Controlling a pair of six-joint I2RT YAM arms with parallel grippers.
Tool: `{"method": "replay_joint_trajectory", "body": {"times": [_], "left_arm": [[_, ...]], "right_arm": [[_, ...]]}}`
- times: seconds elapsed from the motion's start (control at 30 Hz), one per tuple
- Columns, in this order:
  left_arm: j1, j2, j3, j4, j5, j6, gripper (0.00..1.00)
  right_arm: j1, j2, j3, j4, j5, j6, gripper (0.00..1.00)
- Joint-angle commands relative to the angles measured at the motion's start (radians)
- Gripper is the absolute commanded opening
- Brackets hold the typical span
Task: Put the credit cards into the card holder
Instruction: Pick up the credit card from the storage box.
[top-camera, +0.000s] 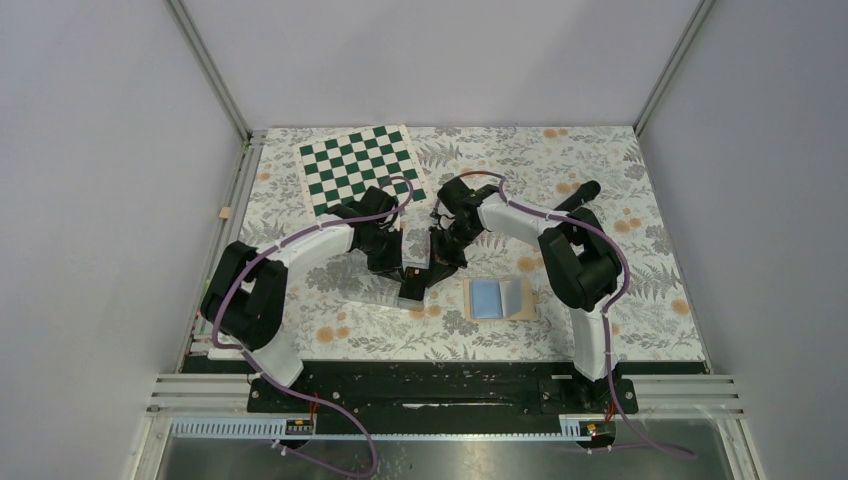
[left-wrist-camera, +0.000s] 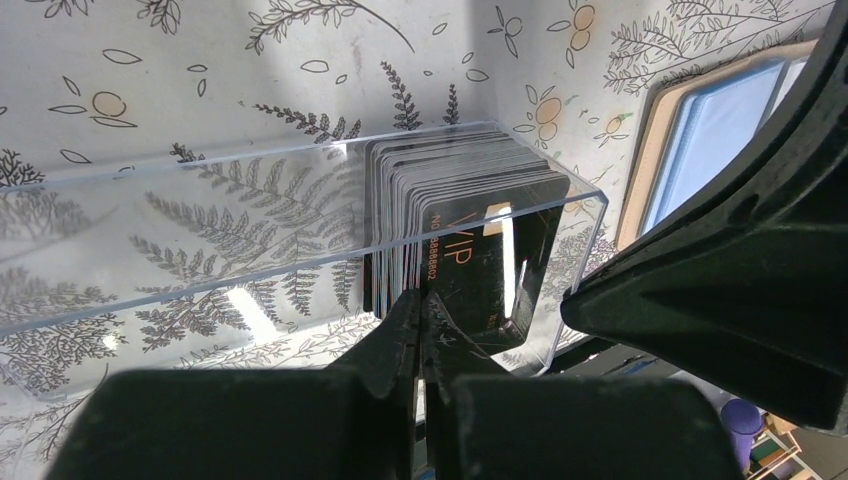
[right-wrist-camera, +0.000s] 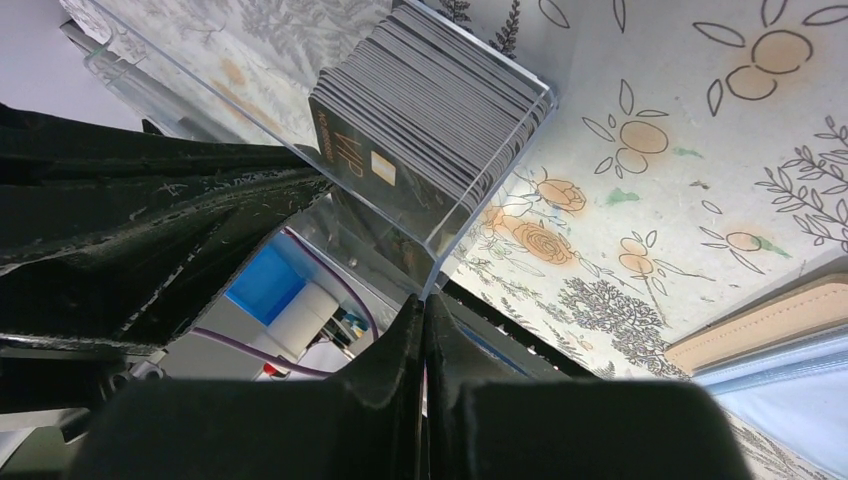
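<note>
Several black credit cards stand packed in one end of a clear plastic tray at mid-table. In the left wrist view my left gripper is shut, pinching the edge of the front "VIP" card of the stack. My right gripper is shut on the end wall of the tray, just below the cards. The card holder lies open, tan with its light blue lining up, right of the tray. It also shows in the left wrist view and the right wrist view.
A green and white chessboard lies at the back left. A black microphone lies at the back right, behind the right arm. The two arms meet close together over the tray. The floral table cloth covers the table.
</note>
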Motion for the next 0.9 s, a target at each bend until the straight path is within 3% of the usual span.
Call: {"method": "replay_joint_trajectory", "body": {"times": [0.0,0.5,0.87], "left_arm": [[-0.035,-0.019,0.047,0.003,0.042,0.006,0.0],[-0.075,-0.027,0.1,-0.076,-0.026,0.022,0.0],[-0.08,-0.069,0.091,-0.037,0.042,-0.005,0.0]], "right_arm": [[0.012,0.014,0.022,-0.006,-0.027,-0.008,0.01],[0.012,0.016,0.019,-0.014,-0.024,-0.013,0.0],[0.013,0.012,0.015,-0.012,-0.024,-0.015,0.0]]}}
